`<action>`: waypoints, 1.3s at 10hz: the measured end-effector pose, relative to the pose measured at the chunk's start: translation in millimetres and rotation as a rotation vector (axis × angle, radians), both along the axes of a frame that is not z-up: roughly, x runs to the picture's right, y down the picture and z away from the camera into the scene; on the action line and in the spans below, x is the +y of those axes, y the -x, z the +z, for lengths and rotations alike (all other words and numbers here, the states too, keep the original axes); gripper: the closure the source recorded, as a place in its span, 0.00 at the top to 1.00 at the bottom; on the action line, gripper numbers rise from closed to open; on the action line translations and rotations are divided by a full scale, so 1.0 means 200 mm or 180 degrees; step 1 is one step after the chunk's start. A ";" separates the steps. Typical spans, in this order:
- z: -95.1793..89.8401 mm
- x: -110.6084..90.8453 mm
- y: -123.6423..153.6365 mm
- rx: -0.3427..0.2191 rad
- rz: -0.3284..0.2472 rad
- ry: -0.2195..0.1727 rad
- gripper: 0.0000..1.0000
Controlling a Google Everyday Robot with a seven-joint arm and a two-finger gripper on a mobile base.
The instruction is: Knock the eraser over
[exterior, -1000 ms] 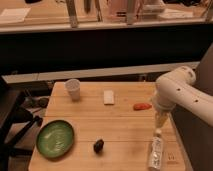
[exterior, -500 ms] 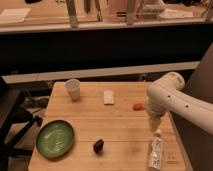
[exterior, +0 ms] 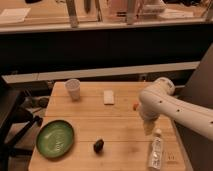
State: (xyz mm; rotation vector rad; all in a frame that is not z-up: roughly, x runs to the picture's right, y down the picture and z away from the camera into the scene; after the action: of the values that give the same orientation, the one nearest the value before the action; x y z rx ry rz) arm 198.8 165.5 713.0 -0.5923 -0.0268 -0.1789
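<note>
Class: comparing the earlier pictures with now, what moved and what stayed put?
The arm swung leftward in the picture, nearly hiding the orange item; its gripper hangs just above the bottle. The eraser, cup, plate, white block and bottle stayed put.

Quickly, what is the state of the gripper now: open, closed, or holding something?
Gripper: whether open or closed cannot be told. It hangs at the right, just above the clear bottle, well apart from the eraser.

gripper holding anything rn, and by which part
Holding nothing. The gripper hangs near the bottle at the table's right side, apart from the eraser.
</note>
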 end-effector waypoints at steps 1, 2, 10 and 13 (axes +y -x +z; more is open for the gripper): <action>0.02 0.02 0.03 -0.0029 -0.0037 0.0019 0.80; 0.04 0.03 0.08 -0.0079 -0.0071 0.0029 0.80; 0.12 0.09 0.15 -0.0248 -0.0222 0.0116 0.80; 0.13 0.10 0.17 -0.0302 -0.0263 0.0131 0.80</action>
State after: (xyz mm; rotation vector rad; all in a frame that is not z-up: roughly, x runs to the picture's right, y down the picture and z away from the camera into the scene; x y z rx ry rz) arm 164.4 185.6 739.5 -0.6259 -0.0980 -0.2872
